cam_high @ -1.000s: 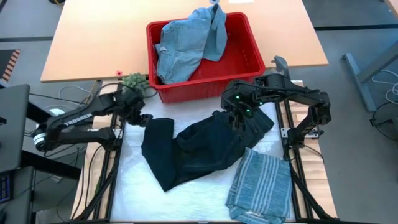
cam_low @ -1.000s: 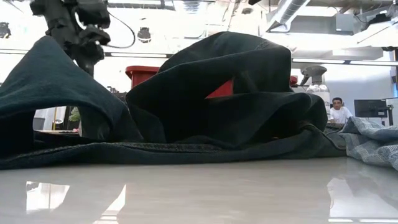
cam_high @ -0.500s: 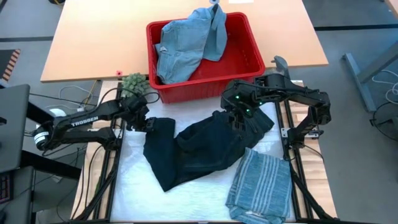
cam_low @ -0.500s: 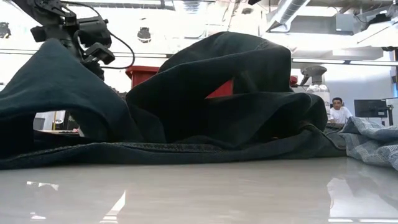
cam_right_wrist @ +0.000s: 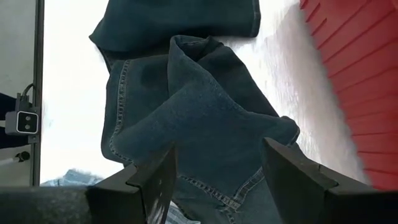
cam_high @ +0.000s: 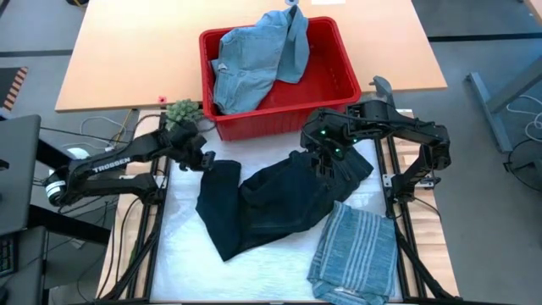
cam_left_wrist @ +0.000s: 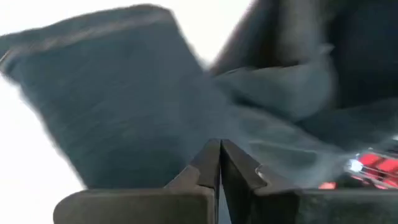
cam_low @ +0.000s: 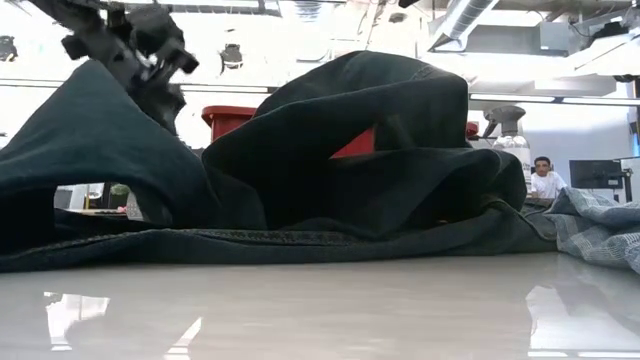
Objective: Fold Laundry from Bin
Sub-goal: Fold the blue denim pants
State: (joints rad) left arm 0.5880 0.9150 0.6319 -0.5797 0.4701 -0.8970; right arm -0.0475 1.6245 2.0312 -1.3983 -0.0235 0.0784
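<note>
Holding light blue denim pieces [cam_high: 258, 55] heaped toward its left side and draped over its far rim, the red bin [cam_high: 339, 72] is seen standing at the far edge of the white work surface [cam_high: 182, 254]. A small black item [cam_high: 212, 108] is tucked in its near left corner.

Dark navy trousers [cam_high: 271, 203] are spread in rumpled folds across the work surface just in front of the bin, and a blue-grey striped shirt [cam_high: 356, 250] is laid folded near their right end. In the low view the trousers [cam_low: 360, 150] are piled high enough to hide most of the bin.

The left gripper [cam_high: 206, 161] is placed at the far left corner of the trousers, its fingers pressed together; whether cloth is pinched between them cannot be told. The right gripper [cam_high: 326, 165] is held over the trousers' right end with its fingers spread apart, nothing gripped between them.

Compared with a second ago, the left gripper is found closer to the trousers' corner and clenched where it had been spread; the right gripper is unchanged.
</note>
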